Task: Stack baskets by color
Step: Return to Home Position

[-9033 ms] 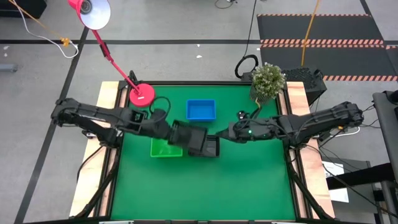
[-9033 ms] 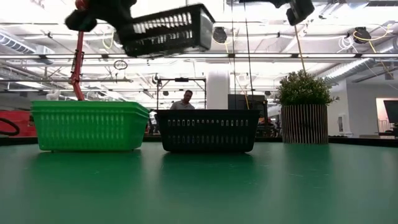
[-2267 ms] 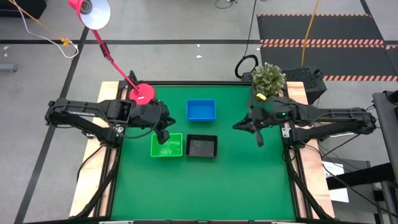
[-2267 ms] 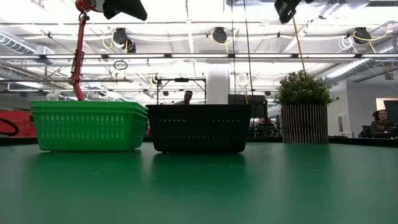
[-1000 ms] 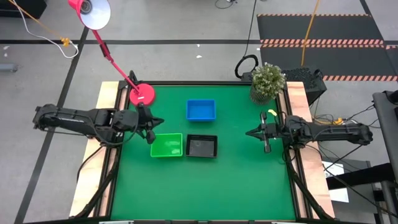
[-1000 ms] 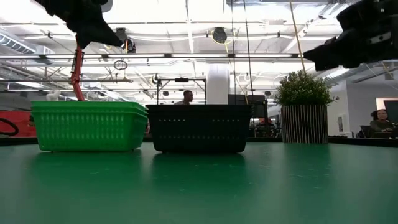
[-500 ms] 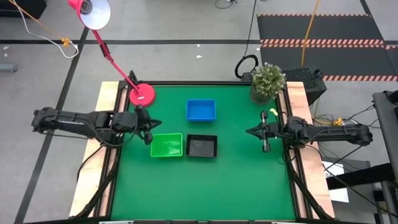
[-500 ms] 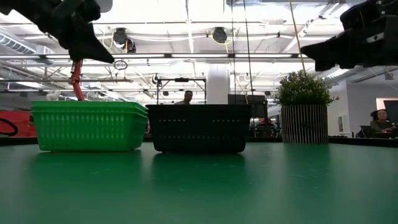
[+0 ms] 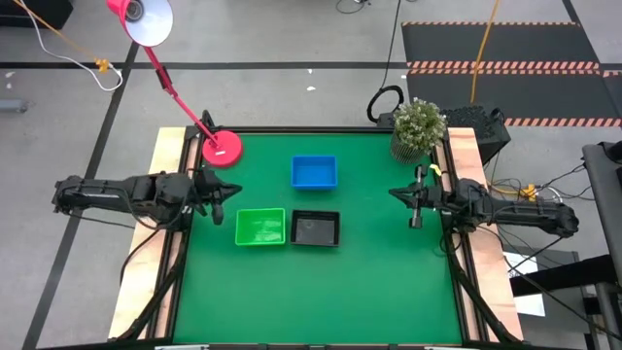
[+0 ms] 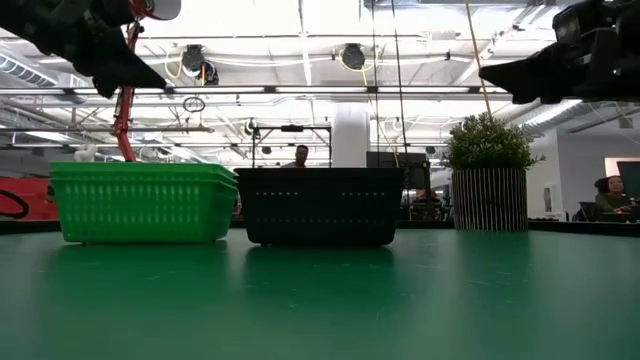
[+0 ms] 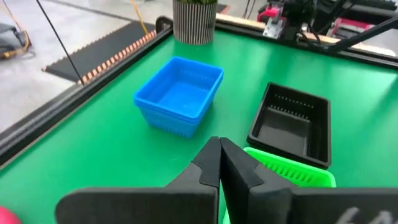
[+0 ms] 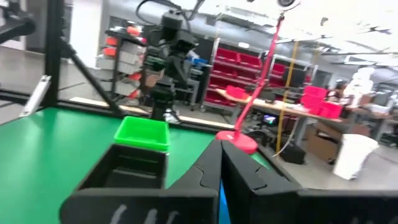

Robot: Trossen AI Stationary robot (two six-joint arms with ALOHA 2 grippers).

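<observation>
I've got left gripper (image 9: 229, 191) pinched closed, empty; green baskets (image 9: 260, 227) near its tip, black baskets (image 9: 316, 228) beyond, blue baskets (image 9: 314, 172) ahead. Right gripper (image 9: 397, 193) closed too, empty, well apart from them.

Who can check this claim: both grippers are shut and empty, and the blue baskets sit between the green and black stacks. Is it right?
Not quite. The high view shows the blue baskets standing apart, behind the green stack and black stack, which sit side by side. The left gripper and right gripper are indeed shut and empty.
</observation>
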